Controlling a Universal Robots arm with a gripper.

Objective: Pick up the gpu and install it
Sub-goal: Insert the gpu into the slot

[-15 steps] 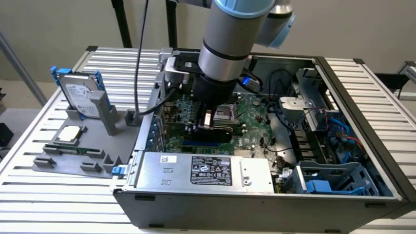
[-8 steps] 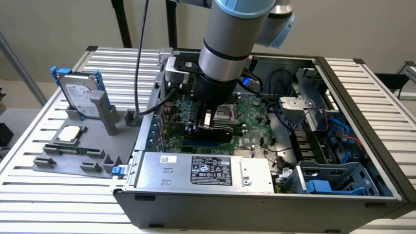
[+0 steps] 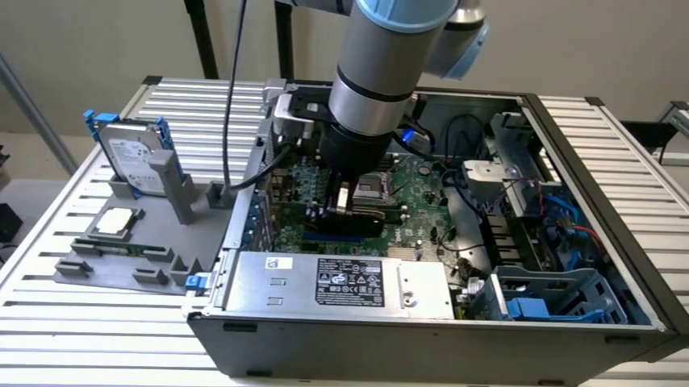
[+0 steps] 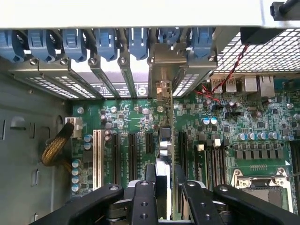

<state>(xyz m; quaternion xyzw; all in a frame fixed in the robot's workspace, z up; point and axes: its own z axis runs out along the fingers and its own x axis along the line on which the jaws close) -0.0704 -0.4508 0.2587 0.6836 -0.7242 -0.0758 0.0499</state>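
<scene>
My gripper (image 3: 344, 200) reaches down into the open computer case (image 3: 603, 201), just above the green motherboard (image 3: 420, 185). It is shut on the gpu (image 3: 347, 218), a dark card held on edge over the expansion slots. In the wrist view the gpu (image 4: 164, 140) runs edge-on from between the black fingers (image 4: 143, 197) of my gripper (image 4: 162, 190) up to its silver bracket (image 4: 162, 86). The bracket stands at the rear slot openings, under the row of blue latches (image 4: 136, 40). The card lines up along a black slot (image 4: 180, 150); whether it is seated is hidden.
A grey fixture (image 3: 129, 258) at the exterior view's left holds a silver hard drive in a blue-handled carrier (image 3: 135, 153), a processor chip (image 3: 116, 222) and a memory stick (image 3: 119, 246). The power supply (image 3: 334, 282) sits along the near side of the case. A processor socket (image 4: 262, 187) and cables (image 4: 56, 147) flank the slots.
</scene>
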